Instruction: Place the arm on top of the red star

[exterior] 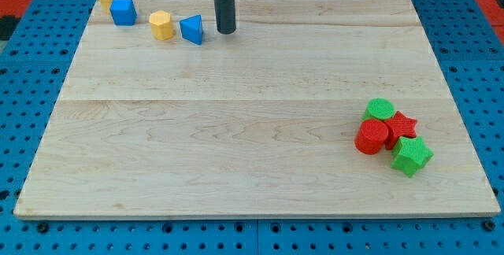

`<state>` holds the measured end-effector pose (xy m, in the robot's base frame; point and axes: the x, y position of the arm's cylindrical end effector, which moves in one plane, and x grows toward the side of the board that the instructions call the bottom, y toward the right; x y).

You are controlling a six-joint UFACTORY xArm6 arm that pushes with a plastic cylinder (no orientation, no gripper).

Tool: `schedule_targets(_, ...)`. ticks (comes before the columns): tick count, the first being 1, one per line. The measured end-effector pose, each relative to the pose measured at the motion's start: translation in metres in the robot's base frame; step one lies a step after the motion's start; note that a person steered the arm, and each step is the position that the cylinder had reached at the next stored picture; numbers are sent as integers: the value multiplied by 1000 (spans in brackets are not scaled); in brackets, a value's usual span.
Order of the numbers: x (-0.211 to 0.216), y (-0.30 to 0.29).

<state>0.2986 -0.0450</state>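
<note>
Blocks: two yellow, blue, red, green.

Nothing to read here, honestly: no text, labels, brands, numbers or signs anywhere. The wooden counter (236,129) is plain bare grain, and the coloured blocks on it carry no markings I can make out. The dark rod is unmarked as well.

red star (404,122), red cylinder (372,137), green star (411,156), pale wood-grain board (236,129)
</note>
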Motion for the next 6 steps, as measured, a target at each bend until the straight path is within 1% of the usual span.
schedule_targets(1,28,15)
schedule_targets(2,57,74)
schedule_targets(3,71,105)
schedule_targets(5,72,137)
schedule_targets(6,97,162)
